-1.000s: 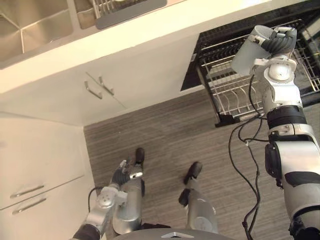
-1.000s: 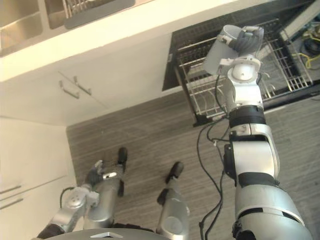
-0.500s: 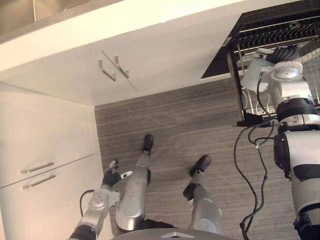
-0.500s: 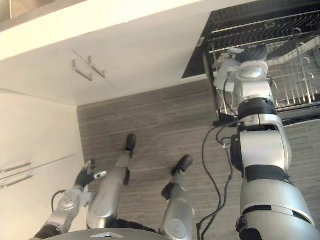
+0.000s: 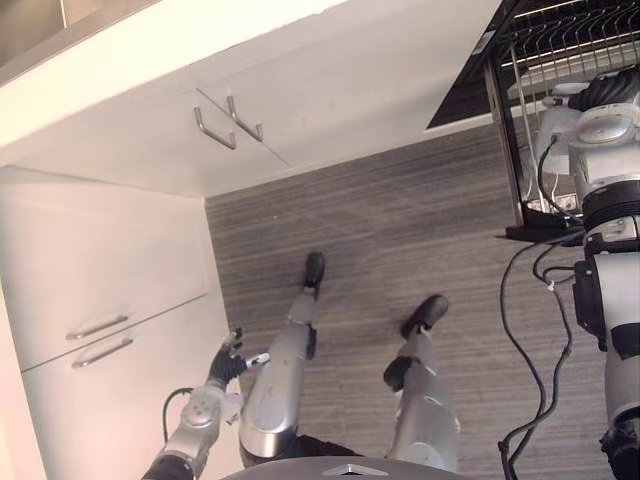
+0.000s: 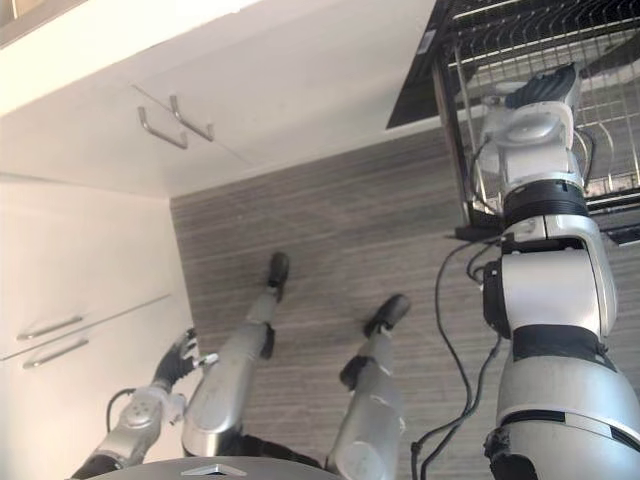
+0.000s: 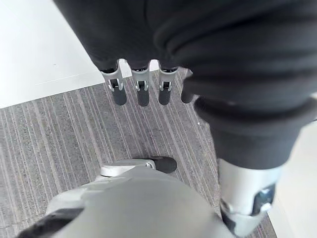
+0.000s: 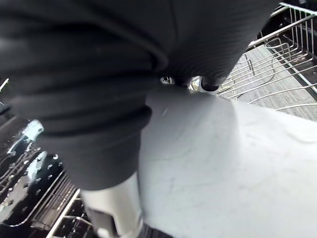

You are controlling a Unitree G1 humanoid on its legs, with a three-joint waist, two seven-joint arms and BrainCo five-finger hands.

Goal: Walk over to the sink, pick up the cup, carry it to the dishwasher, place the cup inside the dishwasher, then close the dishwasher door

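— Where's the left hand?
— Low at seven o'clock from my head camera. It hangs beside the white drawers, its fingers straight and relaxed over the striped floor.
— And the right?
— Up at two o'clock, with the arm stretched forward. My right hand is curled round the cup, gripping it.
— The dishwasher?
— Its wire rack stands pulled out at two o'clock. I'm holding the cup at the rack's near-left corner, but I can't tell whether it touches the wires.
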